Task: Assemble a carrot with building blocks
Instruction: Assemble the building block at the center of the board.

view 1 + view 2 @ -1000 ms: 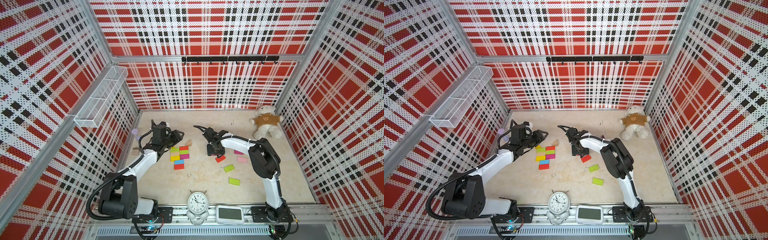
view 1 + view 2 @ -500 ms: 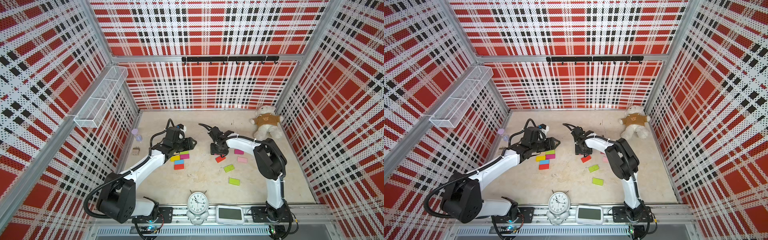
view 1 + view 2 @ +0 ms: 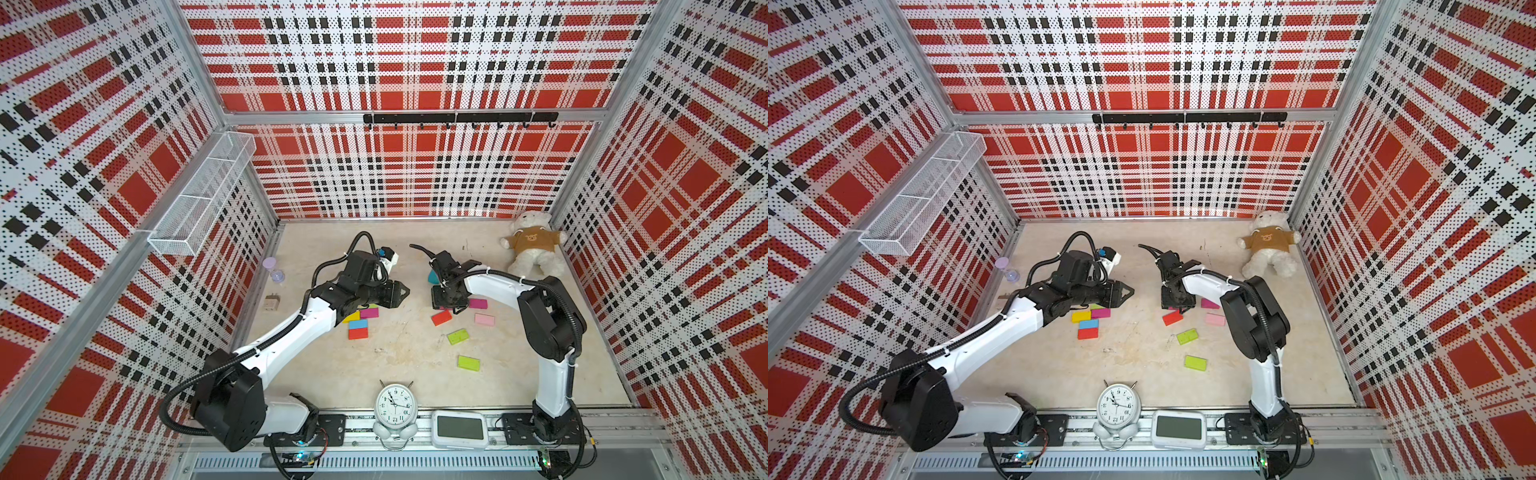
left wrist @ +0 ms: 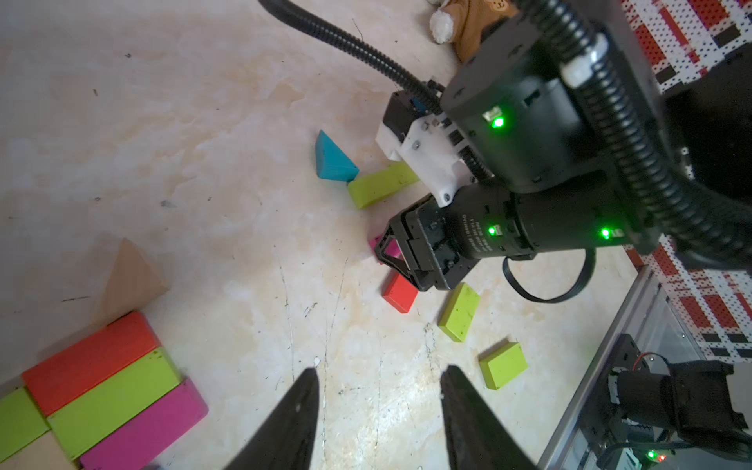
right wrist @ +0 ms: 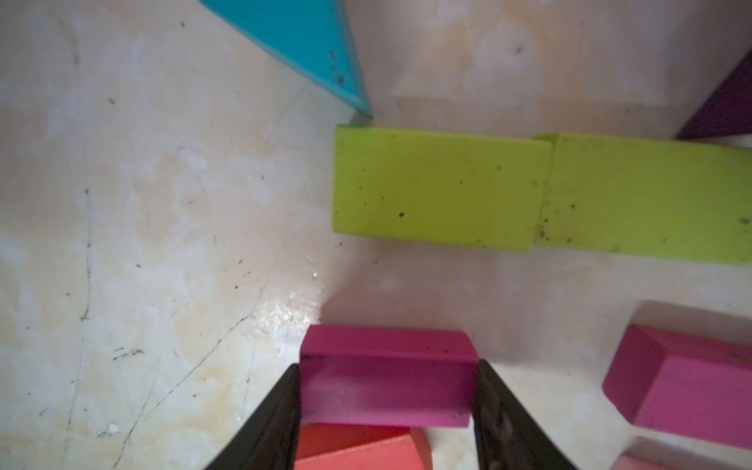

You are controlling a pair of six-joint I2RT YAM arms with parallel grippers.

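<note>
Right gripper (image 5: 388,366): jaws roughly half apart, clamped on a magenta block (image 5: 386,390), one finger on each short side. Can't tell whether the block is clear of the table (image 5: 162,244). A loose red block (image 5: 358,451) sits directly under it, partly covered. Just past the fingertips are two lime blocks (image 5: 435,187) end to end, touching. The tip of a teal wedge (image 5: 293,36) is just beside the corner of the nearer one. A second magenta block (image 5: 683,390) lies flat near the held one, not touching it.

Left gripper (image 4: 378,370): jaws parted about halfway, nothing held, only bare table between the fingers. It points across at the right arm, well apart from the held block. Off to its side is a packed row, long sides touching: red bar (image 4: 89,358), lime bar (image 4: 114,403), magenta bar (image 4: 142,427). A tan wedge (image 4: 130,280) sits just beside the red bar.

In a top view the left gripper sits over the far edge of that cluster, which also includes a yellow block (image 3: 351,318) and a blue block (image 3: 358,324). Stray lime piece (image 3: 457,336) and front lime piece (image 3: 468,363) lie between the arms, toward the front. A pink block (image 3: 484,319) is near the right arm.
</note>
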